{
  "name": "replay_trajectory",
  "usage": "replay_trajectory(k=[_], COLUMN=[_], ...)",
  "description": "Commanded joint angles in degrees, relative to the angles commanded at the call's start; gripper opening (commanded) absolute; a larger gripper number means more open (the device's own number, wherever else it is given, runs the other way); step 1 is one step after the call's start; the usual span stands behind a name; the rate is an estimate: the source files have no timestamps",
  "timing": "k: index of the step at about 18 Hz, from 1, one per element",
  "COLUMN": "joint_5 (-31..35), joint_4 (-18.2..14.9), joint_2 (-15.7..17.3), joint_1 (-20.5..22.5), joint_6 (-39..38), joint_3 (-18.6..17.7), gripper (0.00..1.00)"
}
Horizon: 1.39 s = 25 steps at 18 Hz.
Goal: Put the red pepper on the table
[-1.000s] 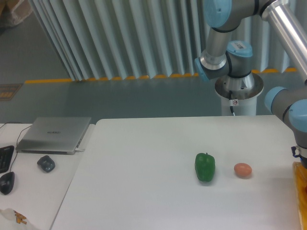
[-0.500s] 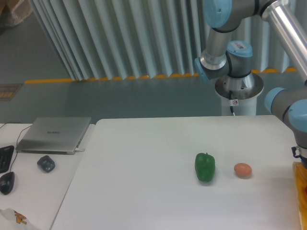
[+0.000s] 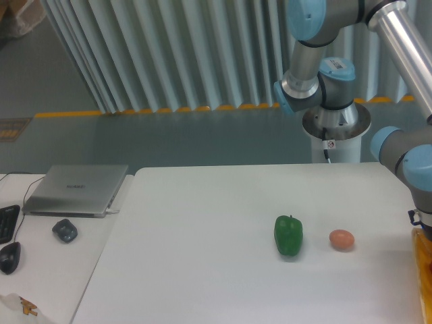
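Grey ribbed curtains hang across the back of the room, with a yellow floor line below them. At the left edge of the frame sits a side desk (image 3: 47,270) with a closed laptop (image 3: 77,190), a dark mouse (image 3: 65,230) and another dark mouse (image 3: 9,256) lower left. Filling the middle and right is the table (image 3: 202,256), white and flat. On it, right of centre, lies a green pepper (image 3: 288,235) standing roughly upright, and just to the right of it, apart, a small orange-pink egg-shaped thing (image 3: 341,239).

At the right edge the arm (image 3: 408,152) bends down and passes out of frame beside an orange-yellow container edge (image 3: 424,263) at lower right. The gripper itself is out of view, so whether its fingers are apart or clamped on anything cannot be told. The red pepper is not visible anywhere in the picture; my guess is that it lies at or past the right edge, near the arm's wrist. If so, the coming move runs leftward from that corner toward the table's bare surface.
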Motion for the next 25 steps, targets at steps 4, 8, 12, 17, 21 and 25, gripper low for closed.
replay_trajectory(k=[4, 8, 12, 17, 21, 25], joint_5=[-0.09, -0.17, -0.53, -3.58, -13.0, -18.53], joint_4=[-0.26, -0.61, -0.79, -1.14, -4.3, -8.08], joint_2=[0.35, 0.79, 1.32, 2.37, 4.39, 6.67], joint_1=[0.0, 0.0, 0.09, 0.61, 3.51, 4.48], joint_6=[0.35, 0.18, 0.53, 0.62, 0.62, 0.62], joint_3=[0.17, 0.61, 0.62, 0.62, 0.53, 0.62], gripper=[0.69, 0.56, 0.48, 0.44, 0.44, 0.44])
